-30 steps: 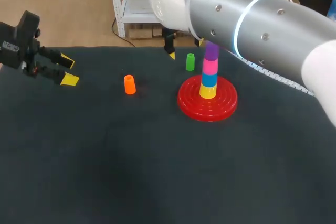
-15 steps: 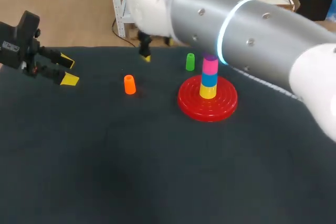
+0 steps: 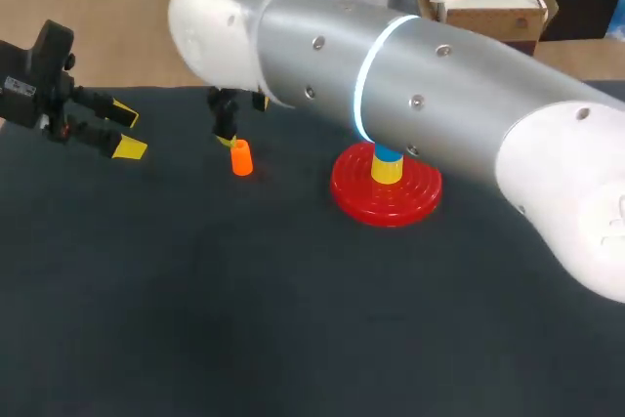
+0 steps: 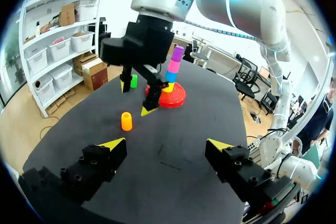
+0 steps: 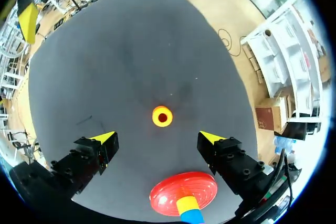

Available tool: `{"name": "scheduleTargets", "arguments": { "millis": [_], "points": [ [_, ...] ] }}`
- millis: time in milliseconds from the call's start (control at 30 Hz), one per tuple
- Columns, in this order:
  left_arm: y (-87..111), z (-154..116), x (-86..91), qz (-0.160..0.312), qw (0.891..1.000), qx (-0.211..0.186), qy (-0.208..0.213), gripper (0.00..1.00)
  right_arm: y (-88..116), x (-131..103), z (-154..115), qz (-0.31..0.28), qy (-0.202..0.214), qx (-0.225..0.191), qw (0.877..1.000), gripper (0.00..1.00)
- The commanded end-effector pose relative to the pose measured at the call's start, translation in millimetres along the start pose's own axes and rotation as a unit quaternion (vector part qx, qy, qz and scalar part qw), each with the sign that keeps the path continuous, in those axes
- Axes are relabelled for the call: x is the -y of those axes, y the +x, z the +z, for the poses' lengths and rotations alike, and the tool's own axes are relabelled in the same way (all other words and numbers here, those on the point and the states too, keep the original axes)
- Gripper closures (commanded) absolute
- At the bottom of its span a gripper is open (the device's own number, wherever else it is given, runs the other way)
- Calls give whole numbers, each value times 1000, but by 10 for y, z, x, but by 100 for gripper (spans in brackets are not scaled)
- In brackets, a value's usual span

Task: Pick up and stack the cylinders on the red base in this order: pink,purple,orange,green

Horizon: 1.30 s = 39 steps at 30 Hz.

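Orange cylinder [image 3: 240,157] stands upright on the dark tabletop [image 3: 293,319], apart from the red base [image 3: 386,197] and on its left in the head view. The right arm [image 3: 410,75] stretches across from the right, and the right jaws hang spread apart just above the cylinder, holding nothing. On the base rises a stack of a yellow piece [image 3: 387,172], a blue piece [image 3: 388,154], the pink cylinder [image 4: 174,66] and the purple cylinder [image 4: 178,53] on top; the green cylinder [image 4: 134,81] stands on the tabletop near the base, while the left arm [image 3: 44,75] sits at the tabletop's left edge, the left jaws apart and empty.
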<state>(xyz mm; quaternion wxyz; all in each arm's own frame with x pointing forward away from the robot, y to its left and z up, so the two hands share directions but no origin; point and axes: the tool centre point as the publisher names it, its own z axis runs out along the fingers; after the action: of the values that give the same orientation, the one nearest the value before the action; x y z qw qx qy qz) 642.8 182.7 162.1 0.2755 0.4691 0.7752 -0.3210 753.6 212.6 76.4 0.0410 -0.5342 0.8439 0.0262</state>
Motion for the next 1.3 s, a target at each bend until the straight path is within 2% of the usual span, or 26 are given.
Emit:
{"name": "scheduleTargets", "arguments": {
  "millis": [33, 400, 733, 800, 867, 933, 1000, 1067, 1300],
  "points": [
    [13, 1, -2, 1, 1000, 1, 0, 0, -98, 48, 90, -2, -6, -57, 998, 0],
    [13, 1, -2, 1, 1000, 1, 0, 0, -154, 77, 382, -6, -18, -82, 996, 0],
    [13, 1, -2, 1, 1000, 1, 0, 0, -179, 62, 479, -12, -13, -104, 994, 1],
    [13, 1, -2, 1, 1000, 1, 0, 0, -183, 66, 492, -11, -11, -108, 994, 18],
    [13, 1, -2, 1, 1000, 1, 0, 0, -183, 66, 493, -10, -9, -111, 994, 25],
    [13, 1, -2, 1, 1000, 1, 0, 0, -187, 65, 499, -10, -9, -113, 994, 42],
    [13, 1, -2, 1, 1000, 1, 0, 0, -189, 66, 501, -9, -8, -114, 993, 51],
    [13, 1, -2, 1, 1000, 1, 0, 0, -190, 66, 501, -9, -7, -116, 993, 54],
    [13, 1, -2, 1, 1000, 1, 0, 0, -177, 70, 534, -7, -7, -123, 992, 55]
  ]
}}
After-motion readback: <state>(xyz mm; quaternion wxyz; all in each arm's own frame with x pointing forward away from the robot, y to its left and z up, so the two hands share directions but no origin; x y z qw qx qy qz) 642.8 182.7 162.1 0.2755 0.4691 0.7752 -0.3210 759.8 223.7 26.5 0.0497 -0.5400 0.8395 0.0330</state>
